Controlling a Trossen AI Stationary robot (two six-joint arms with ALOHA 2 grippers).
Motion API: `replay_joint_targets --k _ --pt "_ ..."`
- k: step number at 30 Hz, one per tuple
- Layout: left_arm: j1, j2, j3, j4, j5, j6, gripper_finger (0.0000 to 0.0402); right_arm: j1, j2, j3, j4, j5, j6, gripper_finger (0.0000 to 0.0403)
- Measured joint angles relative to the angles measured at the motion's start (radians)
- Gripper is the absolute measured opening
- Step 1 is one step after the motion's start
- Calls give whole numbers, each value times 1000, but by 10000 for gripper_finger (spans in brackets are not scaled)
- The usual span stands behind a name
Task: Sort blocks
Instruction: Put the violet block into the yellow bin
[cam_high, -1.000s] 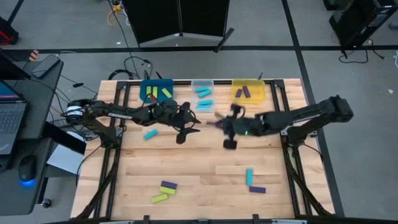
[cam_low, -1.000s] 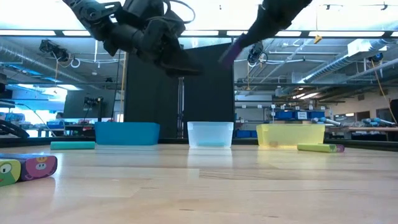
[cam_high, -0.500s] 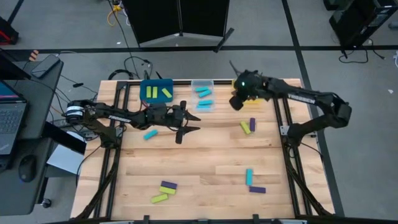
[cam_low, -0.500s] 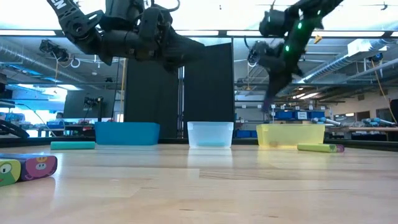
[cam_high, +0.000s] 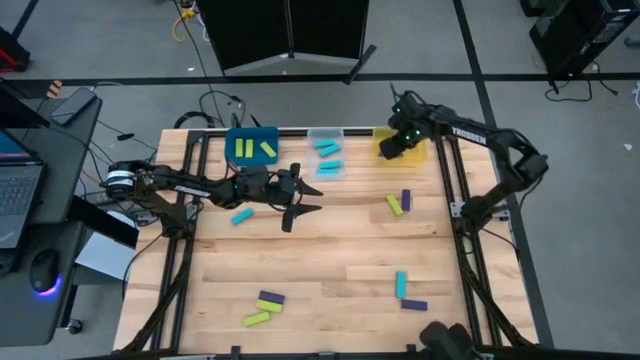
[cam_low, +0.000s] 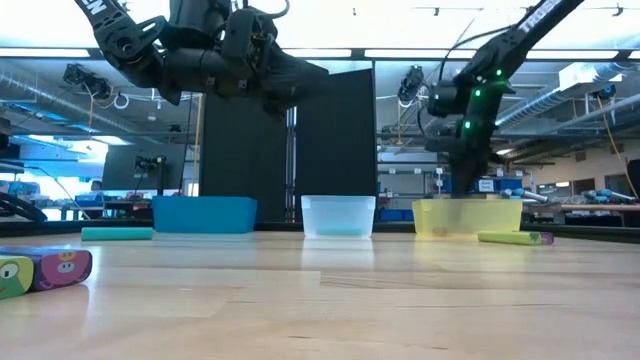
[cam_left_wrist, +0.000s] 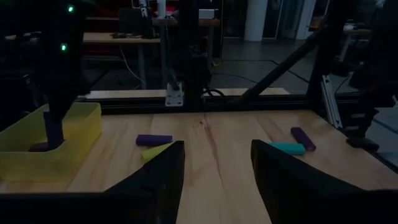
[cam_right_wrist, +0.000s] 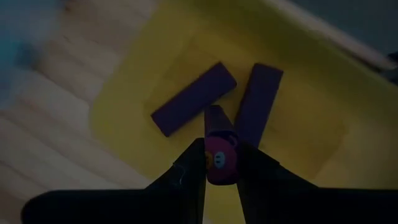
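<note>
Right wrist view looks straight down into the yellow bin (cam_right_wrist: 155, 81), where the right gripper (cam_right_wrist: 219, 163) clamps a purple block (cam_right_wrist: 219, 149) between its fingers, end-on to the camera, so its long axis points down at the bin floor. Directly beneath it two more purple blocks (cam_right_wrist: 194, 98) lie flat, fanned apart, one toward 10 o'clock and one toward 1 o'clock from the held piece. Release looks like the next move, and the drop line falls well inside the bin walls.

From the high view, the yellow bin (cam_high: 412, 150) sits at the table's far edge toward 1 o'clock, with the right gripper (cam_high: 395, 145) hanging over it. At table centre the left gripper (cam_high: 305, 197) hovers with its fingers spread and empty, pointing toward 3 o'clock. A cyan block (cam_high: 241, 216) lies just behind it at 8 o'clock, nearer this arm than the other.
</note>
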Motion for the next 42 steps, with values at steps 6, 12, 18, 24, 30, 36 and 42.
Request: replay_joint_targets --k 6,12,18,24,30,36,42 --pt "0 0 0 -2 1 -1 193 -31 64 0 1 -51 -31 74" --pt "0 0 0 -2 1 -1 193 -38 81 1 7 -113 -57 74" --pt "0 0 0 0 2 -1 193 -43 82 1 16 -116 -59 78" --pt "0 0 0 -1 2 -5 193 -33 83 0 19 -64 -60 174" --pt "0 0 0 -2 2 -5 193 -32 83 0 34 0 -79 241" --pt "0 1 0 -2 1 -5 193 -43 77 47 13 2 -78 241" --pt "0 1 0 -4 1 -6 193 -61 75 141 -27 76 -7 192"
